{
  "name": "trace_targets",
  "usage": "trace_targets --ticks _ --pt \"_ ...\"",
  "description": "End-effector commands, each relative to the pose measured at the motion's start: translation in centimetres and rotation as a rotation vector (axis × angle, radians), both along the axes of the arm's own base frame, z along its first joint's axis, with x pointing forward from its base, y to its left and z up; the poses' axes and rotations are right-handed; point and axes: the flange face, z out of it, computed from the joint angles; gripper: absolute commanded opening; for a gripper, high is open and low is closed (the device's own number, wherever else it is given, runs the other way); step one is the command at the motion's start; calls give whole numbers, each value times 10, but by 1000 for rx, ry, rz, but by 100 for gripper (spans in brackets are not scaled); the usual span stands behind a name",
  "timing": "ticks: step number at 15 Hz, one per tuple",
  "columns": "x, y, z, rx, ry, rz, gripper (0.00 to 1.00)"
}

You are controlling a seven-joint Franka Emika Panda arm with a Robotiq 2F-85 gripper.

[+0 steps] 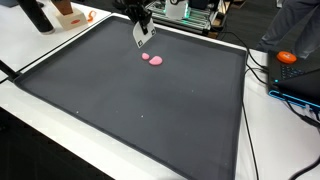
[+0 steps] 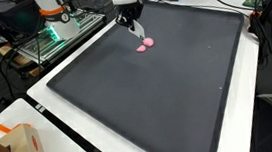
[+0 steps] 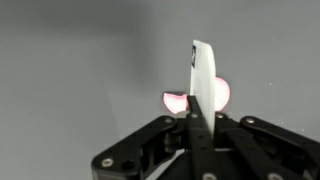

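Note:
My gripper (image 1: 141, 28) hangs over the far part of a dark grey mat (image 1: 130, 100) and is shut on a thin white card-like strip (image 1: 140, 36). In the wrist view the white strip (image 3: 203, 80) stands upright between the closed fingers (image 3: 196, 128). Just beyond it on the mat lie two small pink pieces (image 1: 153, 59), side by side; from the wrist the pink pieces (image 3: 180, 100) sit partly hidden behind the strip. In an exterior view the gripper (image 2: 131, 22) is just above the pink pieces (image 2: 145, 45), and the strip's (image 2: 135, 30) lower end hangs close above them.
The mat lies on a white table (image 1: 40, 125). Electronics and cables (image 1: 190, 14) stand at the back, an orange object (image 1: 287, 57) and a laptop (image 1: 300, 80) at one side. A cardboard box (image 2: 13, 150) sits near a table corner.

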Motion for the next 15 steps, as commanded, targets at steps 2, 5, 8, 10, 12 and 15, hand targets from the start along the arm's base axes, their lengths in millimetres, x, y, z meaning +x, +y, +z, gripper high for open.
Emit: trace_targets --ticks 2,5,8,10,12,15 --pt "-16 21 25 -66 -31 37 1" --pt "-20 37 47 -120 -67 74 1" --pt "-23 56 72 -167 -99 112 1" --pt "-25 68 90 -196 -113 160 1" --pt "-27 78 106 -222 -123 207 1" --pt "-32 93 128 -267 -131 278 1"
